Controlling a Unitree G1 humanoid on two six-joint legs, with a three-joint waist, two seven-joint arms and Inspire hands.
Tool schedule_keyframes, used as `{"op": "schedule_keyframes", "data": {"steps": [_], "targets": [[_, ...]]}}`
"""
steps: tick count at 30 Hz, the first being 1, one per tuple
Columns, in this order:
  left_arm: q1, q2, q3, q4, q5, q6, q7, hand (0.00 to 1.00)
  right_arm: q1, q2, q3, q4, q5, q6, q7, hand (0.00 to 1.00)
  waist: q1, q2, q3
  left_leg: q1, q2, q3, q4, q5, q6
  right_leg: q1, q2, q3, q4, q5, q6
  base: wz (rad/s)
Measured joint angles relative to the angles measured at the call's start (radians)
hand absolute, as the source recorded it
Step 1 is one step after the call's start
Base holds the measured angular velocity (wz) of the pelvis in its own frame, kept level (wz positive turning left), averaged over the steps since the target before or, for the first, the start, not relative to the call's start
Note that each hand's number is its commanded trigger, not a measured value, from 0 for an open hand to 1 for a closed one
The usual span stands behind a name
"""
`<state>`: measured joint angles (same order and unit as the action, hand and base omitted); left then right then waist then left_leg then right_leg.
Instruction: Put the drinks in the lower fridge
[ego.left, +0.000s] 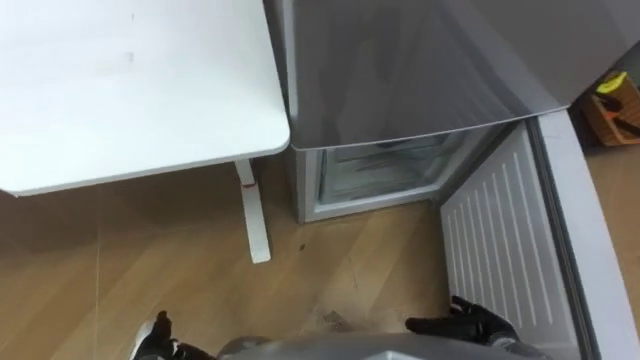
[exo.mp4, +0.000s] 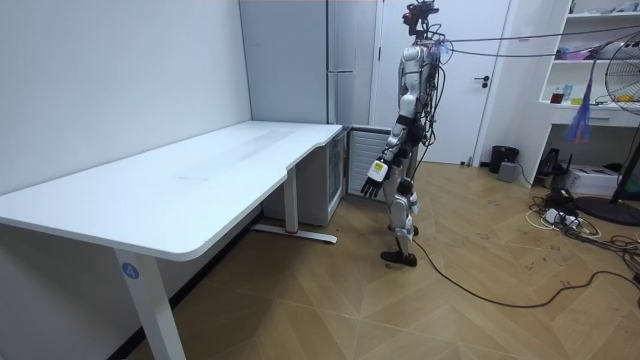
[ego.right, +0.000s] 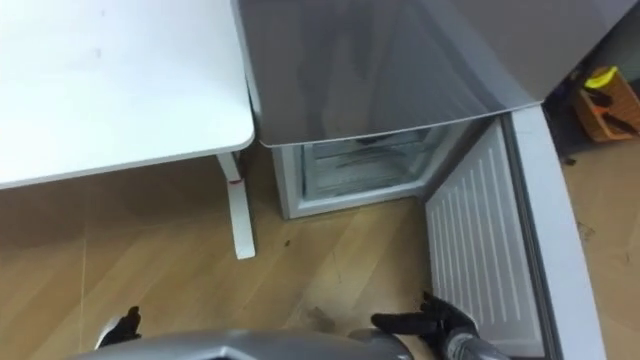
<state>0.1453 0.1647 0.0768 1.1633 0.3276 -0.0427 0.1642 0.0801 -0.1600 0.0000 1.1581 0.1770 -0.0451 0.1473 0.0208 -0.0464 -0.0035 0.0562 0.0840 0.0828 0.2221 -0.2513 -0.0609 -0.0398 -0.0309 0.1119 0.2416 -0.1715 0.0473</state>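
Note:
The grey fridge (ego.left: 420, 60) stands ahead of me with its upper door shut. Its lower compartment (ego.left: 385, 170) is open and shows pale shelves inside. The lower door (ego.left: 510, 240) is swung out to the right, its white ribbed inner side facing me. My right hand (ego.left: 470, 322) is low beside that door, open with fingers spread and holding nothing. My left hand (ego.left: 155, 340) hangs at the lower left, fingers relaxed and empty; in the room view the left hand (exo.mp4: 374, 180) hangs by my side as I stand before the fridge.
A white table (ego.left: 130, 90) fills the left, its corner close to the fridge, with a white leg (ego.left: 255, 220) on the wooden floor. An orange crate (ego.left: 612, 105) sits at the far right behind the door.

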Motion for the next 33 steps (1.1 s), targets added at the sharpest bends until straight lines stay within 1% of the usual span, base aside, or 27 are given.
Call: {"op": "schedule_keyframes", "data": {"steps": [2, 3, 5, 7, 8, 9, 11, 13, 15, 16, 17, 18, 19, 20, 21, 22, 23, 24, 25, 26, 27, 28, 29, 30, 31, 32, 33], "targets": [[-0.006, 0.014, 0.001, 0.0, 0.011, -0.012, 0.0, 0.0, -0.004, -0.002, -0.046, -0.07, -0.096, -0.026, -0.041, 0.0, -0.01, -0.002, 0.0007, -0.012, -0.008, 0.008, 0.008, 0.001, 0.004, -0.022, -0.003, 0.019, 0.018, 0.003, 0.005, -0.24], [-0.006, 0.022, 0.002, 0.003, 0.013, -0.016, 0.0, 0.0, 0.0, -0.002, -0.062, -0.128, -0.134, -0.028, -0.06, 0.0, -0.017, -0.004, 0.0013, -0.016, -0.009, 0.019, 0.01, 0.0, 0.008, -0.034, -0.004, 0.027, 0.021, 0.004, 0.007, -0.26], [-0.009, 0.042, 0.0, 0.006, 0.019, -0.024, 0.0, 0.0, 0.0, -0.006, -0.065, -0.235, -0.18, -0.033, -0.09, 0.0, -0.027, -0.011, 0.0044, -0.021, -0.014, 0.03, 0.012, 0.0, 0.012, -0.05, -0.005, 0.042, 0.03, 0.007, 0.011, -0.25], [-0.019, 0.058, 0.001, 0.016, 0.018, -0.033, 0.0, 0.0, 0.0, -0.008, -0.066, -0.316, -0.186, -0.053, -0.125, 0.0, -0.036, -0.016, 0.0073, -0.021, -0.016, 0.033, 0.013, -0.002, 0.015, -0.055, -0.005, 0.051, 0.03, 0.008, 0.014, -0.21], [-0.02, 0.064, 0.005, 0.015, 0.019, -0.033, -0.001, 0.0, 0.002, -0.009, -0.07, -0.376, -0.192, -0.055, -0.145, 0.0, -0.044, -0.021, 0.0041, -0.024, -0.019, 0.035, 0.013, -0.005, 0.02, -0.065, -0.005, 0.056, 0.032, 0.009, 0.015, -0.18], [-0.021, 0.065, 0.009, 0.015, 0.021, -0.035, -0.001, 0.0, 0.002, -0.01, -0.074, -0.406, -0.2, -0.057, -0.153, 0.0, -0.046, -0.02, 0.0039, -0.028, -0.02, 0.037, 0.014, -0.006, 0.021, -0.066, -0.005, 0.059, 0.032, 0.01, 0.017, -0.18], [-0.025, 0.066, 0.016, 0.013, 0.03, -0.038, -0.001, 0.0, 0.0, -0.037, -0.083, -0.501, -0.215, -0.072, -0.192, 0.0, -0.049, -0.019, 0.0035, -0.026, -0.024, 0.049, 0.015, -0.01, 0.027, -0.068, -0.005, 0.076, 0.03, 0.015, 0.023, -0.18], [-0.024, 0.067, 0.018, 0.013, 0.028, -0.038, -0.001, 0.0, -0.003, -0.053, -0.101, -0.573, -0.222, -0.07, -0.216, 0.0, -0.05, -0.023, 0.0006, -0.027, -0.026, 0.06, 0.018, -0.014, 0.031, -0.073, -0.005, 0.083, 0.035, 0.021, 0.026, -0.24], [-0.021, 0.072, 0.021, 0.016, 0.029, -0.036, -0.001, 0.0, -0.002, -0.059, -0.111, -0.669, -0.221, -0.07, -0.246, 0.0, -0.049, -0.027, 0.0025, -0.029, -0.027, 0.083, 0.024, -0.015, 0.033, -0.087, -0.005, 0.084, 0.041, 0.027, 0.027, -0.3], [-0.021, 0.072, 0.022, 0.017, 0.03, -0.031, -0.001, 0.0, -0.003, -0.064, -0.111, -0.726, -0.222, -0.07, -0.265, 0.0, -0.05, -0.032, 0.0038, -0.031, -0.027, 0.109, 0.036, -0.017, 0.036, -0.09, -0.005, 0.096, 0.04, 0.031, 0.03, -0.32], [-0.02, 0.069, 0.029, 0.015, 0.03, -0.03, -0.001, 0.0, -0.003, -0.072, -0.112, -0.782, -0.225, -0.07, -0.28, 0.0, -0.051, -0.037, 0.0025, -0.033, -0.029, 0.137, 0.041, -0.02, 0.042, -0.1, -0.005, 0.11, 0.04, 0.035, 0.035, -0.34], [-0.02, 0.069, 0.03, 0.015, 0.03, -0.03, -0.001, 0.0, -0.005, -0.075, -0.112, -0.806, -0.225, -0.071, -0.29, 0.0, -0.051, -0.039, 0.003, -0.034, -0.03, 0.147, 0.044, -0.021, 0.044, -0.104, -0.005, 0.117, 0.038, 0.04, 0.038, -0.46], [-0.018, 0.069, 0.043, 0.013, 0.03, -0.03, -0.001, 0.0, -0.02, -0.077, -0.112, -0.838, -0.225, -0.071, -0.311, 0.0, -0.044, -0.045, 0.0039, -0.035, -0.03, 0.181, 0.048, -0.021, 0.045, -0.113, -0.005, 0.126, 0.025, 0.059, 0.042, -0.59], [-0.014, 0.069, 0.051, 0.013, 0.03, -0.03, 0.0, 0.0, -0.035, -0.078, -0.111, -0.867, -0.226, -0.072, -0.332, 0.0, -0.043, -0.049, 0.0032, -0.043, -0.028, 0.217, 0.045, -0.021, 0.049, -0.115, -0.005, 0.121, -0.009, 0.09, 0.046, -0.82], [-0.003, 0.07, 0.062, 0.011, 0.028, -0.03, 0.001, 0.0, -0.046, -0.079, -0.111, -0.893, -0.225, -0.072, -0.353, 0.0, -0.039, -0.049, 0.0032, -0.045, -0.01, 0.299, 0.031, -0.02, 0.059, -0.121, -0.007, 0.04, -0.024, 0.117, 0.038, -0.7], [0.001, 0.074, 0.069, 0.007, 0.028, -0.03, 0.001, 0.0, -0.05, -0.078, -0.11, -0.901, -0.221, -0.072, -0.364, 0.0, -0.031, -0.042, 0.0103, -0.045, 0.009, 0.347, 0.024, -0.021, 0.06, -0.133, -0.012, -0.047, 0.013, 0.105, 0.014, -0.38], [0.006, 0.077, 0.08, -0.006, 0.026, -0.028, 0.002, 0.0, -0.036, -0.084, -0.119, -0.91, -0.216, -0.074, -0.393, 0.0, -0.037, -0.051, 0.0094, -0.03, 0.021, 0.395, 0.007, -0.017, 0.058, -0.146, -0.026, -0.224, 0.162, 0.029, -0.041, -0.08], [0.014, 0.076, 0.079, -0.021, 0.024, -0.026, 0.002, 0.0, -0.028, -0.093, -0.126, -0.909, -0.211, -0.074, -0.407, 0.0, -0.035, -0.056, 0.006, -0.019, 0.021, 0.414, -0.005, -0.014, 0.057, -0.143, -0.041, -0.288, 0.224, -0.003, -0.054, -0.09], [0.03, 0.071, 0.077, -0.061, 0.015, -0.023, 0.003, 0.0, -0.025, -0.115, -0.137, -0.911, -0.2, -0.074, -0.432, 0.0, -0.027, -0.069, -0.0007, 0.003, 0.01, 0.456, -0.016, -0.011, 0.055, -0.13, -0.064, -0.371, 0.311, -0.054, -0.062, -0.31], [0.042, 0.069, 0.077, -0.084, 0.001, -0.014, 0.003, 0.0, -0.029, -0.134, -0.147, -0.916, -0.201, -0.077, -0.458, 0.0, -0.016, -0.093, -0.0021, 0.015, -0.01, 0.47, 0.008, -0.018, 0.055, -0.123, -0.091, -0.385, 0.303, -0.092, -0.059, -0.35], [0.042, 0.069, 0.079, -0.091, -0.004, -0.007, 0.003, 0.0, -0.032, -0.143, -0.151, -0.915, -0.2, -0.078, -0.468, 0.0, -0.015, -0.102, -0.0009, 0.014, -0.013, 0.458, 0.027, -0.025, 0.055, -0.113, -0.087, -0.369, 0.282, -0.1, -0.058, -0.44], [0.045, 0.066, 0.086, -0.099, -0.007, 0.001, 0.004, 0.0, -0.042, -0.149, -0.155, -0.909, -0.193, -0.078, -0.484, 0.0, -0.003, -0.103, 0.0011, -0.003, -0.013, 0.397, 0.067, -0.031, 0.059, -0.093, -0.064, -0.314, 0.226, -0.097, -0.06, -0.55], [0.061, 0.062, 0.101, -0.106, -0.009, 0.002, 0.003, 0.0, -0.048, -0.149, -0.154, -0.908, -0.178, -0.078, -0.495, 0.0, 0.004, -0.1, 0.0017, -0.03, -0.013, 0.302, 0.111, -0.036, 0.067, -0.064, -0.039, -0.272, 0.161, -0.084, -0.059, -0.63], [0.064, 0.057, 0.114, -0.111, -0.009, 0.004, 0.003, 0.0, -0.049, -0.148, -0.155, -0.907, -0.172, -0.078, -0.497, 0.0, 0.003, -0.095, 0.0041, -0.043, -0.013, 0.262, 0.124, -0.039, 0.07, -0.049, -0.03, -0.266, 0.128, -0.073, -0.057, -0.49], [0.064, 0.051, 0.119, -0.121, -0.012, 0.014, 0.003, 0.0, -0.039, -0.149, -0.157, -0.907, -0.148, -0.076, -0.499, 0.0, -0.01, -0.082, 0.0095, -0.052, -0.01, 0.212, 0.118, -0.039, 0.069, -0.033, -0.012, -0.265, 0.078, -0.04, -0.055, -0.23], [0.065, 0.047, 0.12, -0.123, -0.015, 0.018, 0.003, 0.0, -0.029, -0.148, -0.168, -0.899, -0.131, -0.068, -0.499, 0.0, -0.015, -0.074, 0.0065, -0.043, -0.009, 0.21, 0.088, -0.04, 0.067, -0.039, -0.004, -0.27, 0.06, -0.027, -0.053, -0.1], [0.066, 0.047, 0.118, -0.125, -0.015, 0.022, 0.003, 0.0, -0.026, -0.148, -0.175, -0.889, -0.123, -0.062, -0.499, 0.0, -0.02, -0.073, 0.0058, -0.043, -0.009, 0.219, 0.076, -0.039, 0.066, -0.049, -0.002, -0.274, 0.059, -0.025, -0.052, -0.04]]}}
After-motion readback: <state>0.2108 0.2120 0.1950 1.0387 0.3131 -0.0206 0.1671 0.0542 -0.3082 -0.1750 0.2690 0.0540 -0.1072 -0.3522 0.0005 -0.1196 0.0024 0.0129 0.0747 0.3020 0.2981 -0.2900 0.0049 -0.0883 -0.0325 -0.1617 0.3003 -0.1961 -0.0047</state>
